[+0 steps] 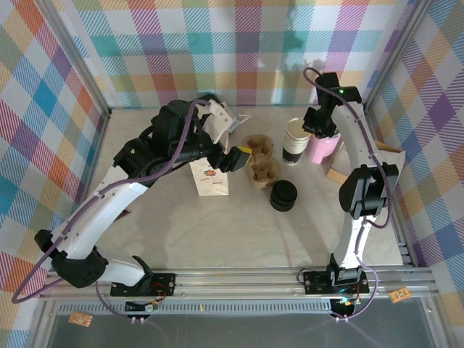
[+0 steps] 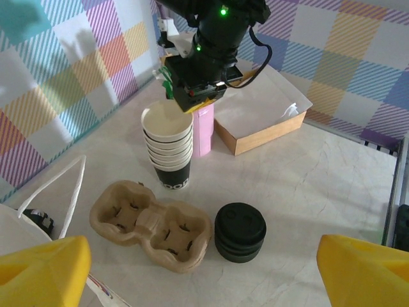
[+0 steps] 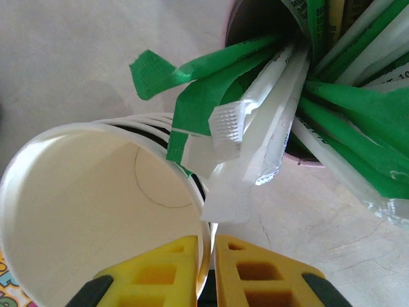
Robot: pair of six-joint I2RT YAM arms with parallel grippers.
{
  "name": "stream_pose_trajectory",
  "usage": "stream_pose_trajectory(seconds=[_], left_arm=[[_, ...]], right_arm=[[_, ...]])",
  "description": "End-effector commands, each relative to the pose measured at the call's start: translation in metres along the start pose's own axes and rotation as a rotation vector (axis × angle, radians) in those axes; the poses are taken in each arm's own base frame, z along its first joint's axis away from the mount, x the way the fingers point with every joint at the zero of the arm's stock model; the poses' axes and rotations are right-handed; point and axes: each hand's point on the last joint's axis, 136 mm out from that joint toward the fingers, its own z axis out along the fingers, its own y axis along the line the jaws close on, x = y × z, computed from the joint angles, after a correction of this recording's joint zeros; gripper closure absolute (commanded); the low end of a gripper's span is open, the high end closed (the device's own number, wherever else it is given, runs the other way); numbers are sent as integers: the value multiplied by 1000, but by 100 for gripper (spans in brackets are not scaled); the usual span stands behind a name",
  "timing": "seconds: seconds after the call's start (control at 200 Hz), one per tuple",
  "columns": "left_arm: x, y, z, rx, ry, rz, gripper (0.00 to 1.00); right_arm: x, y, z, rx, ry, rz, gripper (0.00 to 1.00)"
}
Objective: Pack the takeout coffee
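Surface point(image 1: 217, 239): pale marble; you see plaid walls point(image 1: 217, 43) around it.
Coffee cup point(image 3: 96, 185): atop the stack point(image 2: 169, 157), beside the pink cup point(image 2: 203, 134).
Your right jaws: slightly open astride its rim.
Your left jaws: wide open.

Enclosure inventory, as I am viewing it over the remote feed.

1. Desk point(image 1: 217, 239): a pale top with faint marble veining is lying flat and filling the floor of the enclosure.
2. Walls point(image 1: 217, 43): pastel plaid cloth is covering the back and both sides, in squares of pink, blue, green, orange and purple.
3. Frame posts point(image 1: 75, 58): grey metal uprights are running along the wall corners.
4. Front rail point(image 1: 246, 279): slotted aluminium bars are lining the desk's near edge.
5. Light: soft, even illumination is falling from above, and I am noting only faint shadows on the cloth.
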Motion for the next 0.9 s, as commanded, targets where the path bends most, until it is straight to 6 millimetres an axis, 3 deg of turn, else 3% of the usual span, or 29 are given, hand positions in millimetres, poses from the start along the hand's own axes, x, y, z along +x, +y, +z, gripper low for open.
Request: stream_pose_trajectory(seconds=[0.0, 0.17, 0.47, 0.895], left_arm=[[-3, -8, 1, 15, 11, 43, 9], [-1, -10, 4, 19, 22, 54, 8], [3, -9, 3, 7, 26, 58, 8], [3, -9, 1, 2, 24, 64, 8]], right_arm=[[-1, 2, -6, 8, 3, -3, 86], [0, 1, -4, 17, 17, -16, 90], [5, 4, 3, 10, 60, -17, 82], [2, 4, 1, 18, 63, -20, 97]])
